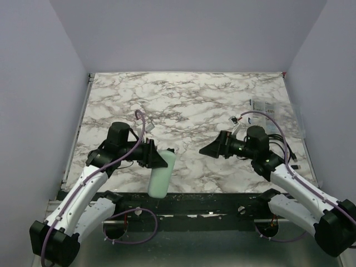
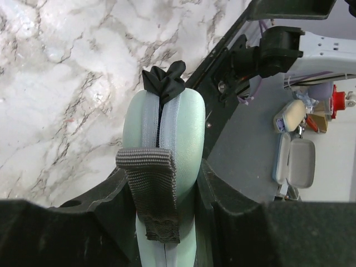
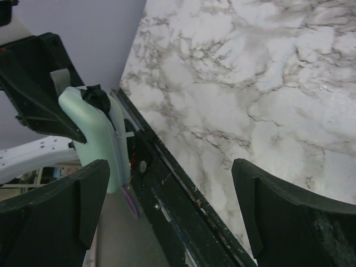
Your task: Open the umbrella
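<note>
black umbrella fabric (image 2: 164,82) pokes from the mint case (image 2: 188,136) clamped in the left gripper (image 1: 159,159); right gripper (image 3: 169,178) gapes empty.

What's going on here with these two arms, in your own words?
The left gripper is clamped on a mint-green case, holding it over the table's near edge. Black fabric of the umbrella pokes out of the case's end. The right gripper is open and empty above the table, pointing toward the case. The umbrella is not yet out of the case or opened.
</note>
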Available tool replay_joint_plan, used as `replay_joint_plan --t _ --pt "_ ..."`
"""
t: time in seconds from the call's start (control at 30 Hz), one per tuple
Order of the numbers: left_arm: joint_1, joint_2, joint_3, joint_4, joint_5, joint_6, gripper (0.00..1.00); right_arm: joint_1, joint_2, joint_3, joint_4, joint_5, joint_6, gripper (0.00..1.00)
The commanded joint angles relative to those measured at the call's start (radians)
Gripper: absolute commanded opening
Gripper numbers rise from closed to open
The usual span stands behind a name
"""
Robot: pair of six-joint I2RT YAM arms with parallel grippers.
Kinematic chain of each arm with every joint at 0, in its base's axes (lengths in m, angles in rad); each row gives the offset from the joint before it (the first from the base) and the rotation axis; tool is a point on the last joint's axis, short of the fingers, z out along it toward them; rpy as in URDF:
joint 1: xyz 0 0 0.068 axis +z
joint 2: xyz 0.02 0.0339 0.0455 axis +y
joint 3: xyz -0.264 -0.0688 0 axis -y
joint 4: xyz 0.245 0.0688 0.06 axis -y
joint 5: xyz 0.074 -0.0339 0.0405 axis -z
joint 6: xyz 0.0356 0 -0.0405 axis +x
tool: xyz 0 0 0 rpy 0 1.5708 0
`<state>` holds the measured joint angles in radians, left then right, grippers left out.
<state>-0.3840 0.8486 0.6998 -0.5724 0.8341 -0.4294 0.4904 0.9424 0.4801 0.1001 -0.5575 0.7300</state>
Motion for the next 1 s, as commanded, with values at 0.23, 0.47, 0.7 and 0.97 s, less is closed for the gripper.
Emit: replay_joint_plan --t 0.23,0.47,0.7,0.97 --pt "-0.009 -0.209 -0.008 0.092 0.060 0.000 0.00 0.008 -0.077 0.127 -0.132 0.023 0.376 1.00" --pt "-0.033 -0.345 -0.039 0.127 -0.056 -0.005 0.00 0.014 -0.078 0.063 -0.135 0.064 0.563 1.00" --pt "-0.080 -0.455 -0.054 0.118 -0.223 -0.010 0.00 0.035 -0.069 0.057 -0.012 0.041 0.525 0.99" --pt "-0.082 -0.084 0.313 -0.302 -0.429 0.007 0.00 0.057 -0.055 0.079 0.014 0.155 0.016 0.98"
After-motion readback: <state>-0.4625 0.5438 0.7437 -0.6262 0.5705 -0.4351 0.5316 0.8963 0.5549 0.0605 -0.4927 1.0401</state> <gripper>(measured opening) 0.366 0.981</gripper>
